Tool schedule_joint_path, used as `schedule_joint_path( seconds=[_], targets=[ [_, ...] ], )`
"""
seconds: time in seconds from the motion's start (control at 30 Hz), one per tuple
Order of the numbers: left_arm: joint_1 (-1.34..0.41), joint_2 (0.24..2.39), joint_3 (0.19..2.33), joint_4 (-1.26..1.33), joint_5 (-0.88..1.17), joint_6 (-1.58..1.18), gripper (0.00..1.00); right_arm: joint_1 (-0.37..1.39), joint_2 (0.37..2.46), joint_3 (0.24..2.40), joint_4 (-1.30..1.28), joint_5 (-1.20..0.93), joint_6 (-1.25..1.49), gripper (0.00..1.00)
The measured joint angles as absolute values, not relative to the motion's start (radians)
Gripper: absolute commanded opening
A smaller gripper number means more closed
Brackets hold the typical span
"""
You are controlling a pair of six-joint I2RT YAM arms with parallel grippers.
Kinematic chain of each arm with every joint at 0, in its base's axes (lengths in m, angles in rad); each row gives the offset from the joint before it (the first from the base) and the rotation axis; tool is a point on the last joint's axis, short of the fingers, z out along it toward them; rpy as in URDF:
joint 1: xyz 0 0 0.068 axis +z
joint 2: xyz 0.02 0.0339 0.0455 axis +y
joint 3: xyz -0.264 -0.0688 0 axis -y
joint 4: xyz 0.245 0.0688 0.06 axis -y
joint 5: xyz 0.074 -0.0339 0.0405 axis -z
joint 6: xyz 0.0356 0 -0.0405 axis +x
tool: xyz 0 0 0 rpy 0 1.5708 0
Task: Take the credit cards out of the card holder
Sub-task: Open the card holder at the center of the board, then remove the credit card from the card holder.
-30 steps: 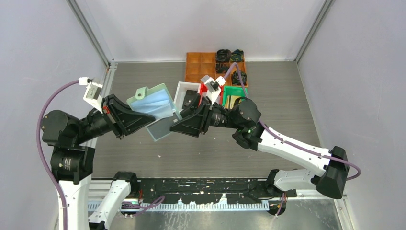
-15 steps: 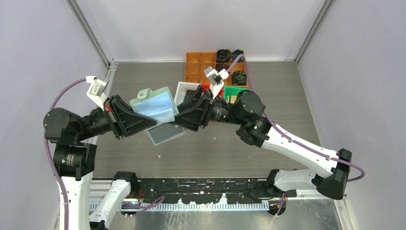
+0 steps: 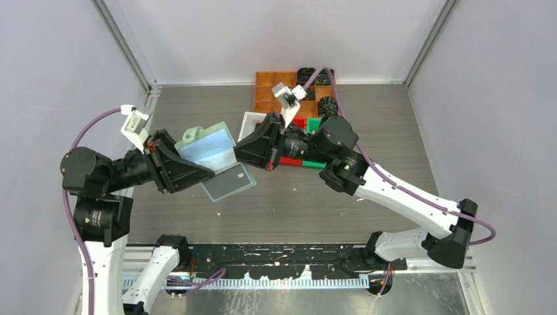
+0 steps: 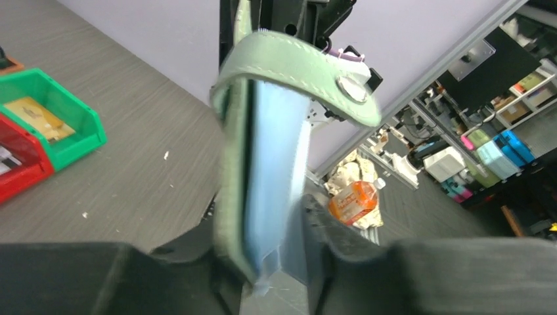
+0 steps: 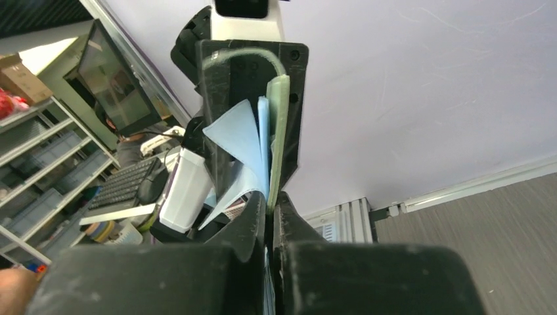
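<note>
Right arm has moved up slightly since a second ago, and the right gripper (image 5: pixel 269 216) now meets the free edge of the card holder (image 3: pixel 209 146); the red bin (image 4: pixel 26 172) and green bin (image 4: pixel 79 125) behind it are more exposed.

The holder hangs open in the air above the middle of the table (image 3: pixel 368 125), blue pockets fanned out, one clear pocket flap (image 3: pixel 228 182) drooping below; whether cards remain inside cannot be seen; one gold-tan credit card (image 4: pixel 36 113) lies in the green bin.

Right fingers are almost together on a thin blue pocket edge; whether a card is in that pinch is unclear. The left gripper (image 4: pixel 266 256) has a finger on each side of the holder's fold, narrowly apart; whether they press it cannot be told.

Likely risks: if the left side loosens while the right has only a pocket edge, the holder could swing or drop; a pull could drag the whole holder instead of a card; a freed card could fall onto the table.

Both arms reach inward, wrists level, grippers facing each other tip to tip.
</note>
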State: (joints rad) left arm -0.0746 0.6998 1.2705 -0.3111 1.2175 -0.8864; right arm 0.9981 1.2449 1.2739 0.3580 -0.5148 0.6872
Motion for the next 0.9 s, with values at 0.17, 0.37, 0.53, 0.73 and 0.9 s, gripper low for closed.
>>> schedule_joint_path(
  seconds=[0.17, 0.37, 0.53, 0.73, 0.9],
  targets=[
    [-0.075, 0.7, 1.269, -0.328, 1.221, -0.872, 1.0, 0.997, 1.301, 1.292, 0.356, -0.487, 0.74, 0.01],
    [-0.074, 0.673, 1.261, -0.381, 1.203, -0.776, 0.91, 0.987, 1.297, 1.292, 0.274, -0.41, 0.774, 0.01],
    [-0.074, 0.612, 1.253, -0.483, 1.132, -0.616, 0.66, 0.987, 1.291, 1.32, 0.193, -0.383, 0.801, 0.01],
    [-0.075, 0.581, 1.253, -0.548, 1.007, -0.508, 0.35, 0.986, 1.289, 1.322, 0.177, -0.375, 0.824, 0.01],
    [-0.075, 0.58, 1.253, -0.556, 0.913, -0.492, 0.31, 0.979, 1.289, 1.311, 0.204, -0.383, 0.826, 0.01]
  ],
)
